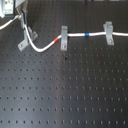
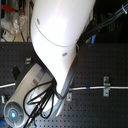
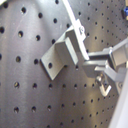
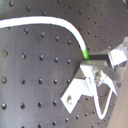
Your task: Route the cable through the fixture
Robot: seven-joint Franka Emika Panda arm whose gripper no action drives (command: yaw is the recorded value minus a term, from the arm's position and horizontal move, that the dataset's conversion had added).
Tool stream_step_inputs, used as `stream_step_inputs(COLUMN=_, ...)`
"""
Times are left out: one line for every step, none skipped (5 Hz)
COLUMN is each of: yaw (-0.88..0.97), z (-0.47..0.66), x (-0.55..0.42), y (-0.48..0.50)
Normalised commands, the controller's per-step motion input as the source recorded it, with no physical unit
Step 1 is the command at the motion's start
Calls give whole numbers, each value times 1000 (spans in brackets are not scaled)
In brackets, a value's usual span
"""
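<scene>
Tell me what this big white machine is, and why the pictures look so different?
The big white machine is a robot arm. Two cameras watch from off the arm, and two ride on its hand, so those look very close.

On the black metal board with rows of little holes lies a long thin white cord with a red band and a blue band. It passes two grey metal clips.

The hand is down at a third, slanted grey forked clip, gripping the cord there, as both wrist views show.
</scene>
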Motion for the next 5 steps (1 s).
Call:
stream_step_inputs(yaw=-191, z=152, x=-51, y=-66)
stream_step_inputs(yaw=-208, z=198, x=-144, y=-100)
stream_step_inputs(yaw=-200, z=257, x=-175, y=-31)
stream_step_inputs(yaw=-197, z=336, x=-246, y=107)
stream_step_inputs(yaw=-97, z=5, x=-215, y=85)
